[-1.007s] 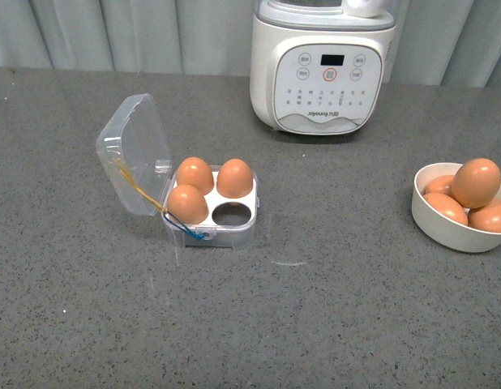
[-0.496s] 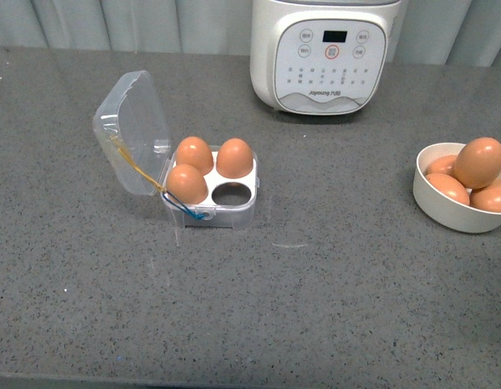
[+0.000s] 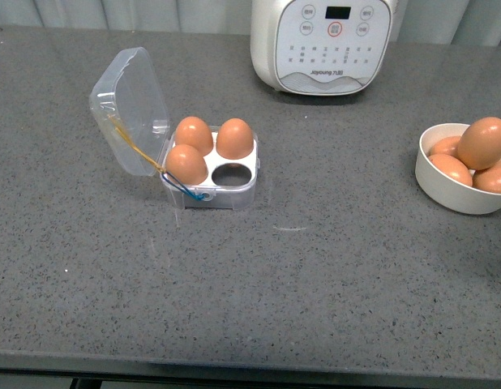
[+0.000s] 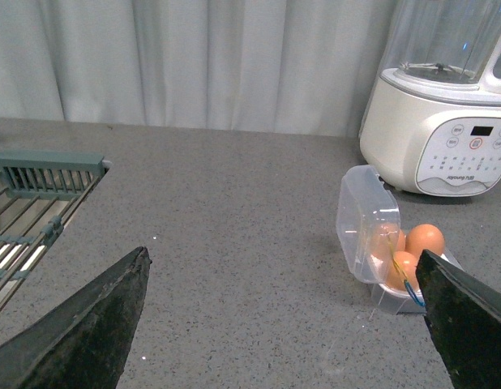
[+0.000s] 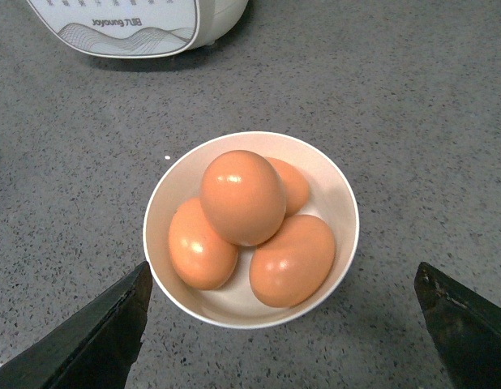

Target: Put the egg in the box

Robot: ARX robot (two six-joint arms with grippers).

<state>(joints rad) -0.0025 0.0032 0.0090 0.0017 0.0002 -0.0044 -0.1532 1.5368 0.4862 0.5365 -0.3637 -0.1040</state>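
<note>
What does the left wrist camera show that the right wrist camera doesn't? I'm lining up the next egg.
Only the left wrist view shows the box, lid open, with eggs in it, plus a wire rack and a curtain. Only the right wrist view shows the bowl with four loose eggs, the top egg resting on the others. Both show the grey counter and the white appliance, though the right wrist view catches only its lower front.
</note>
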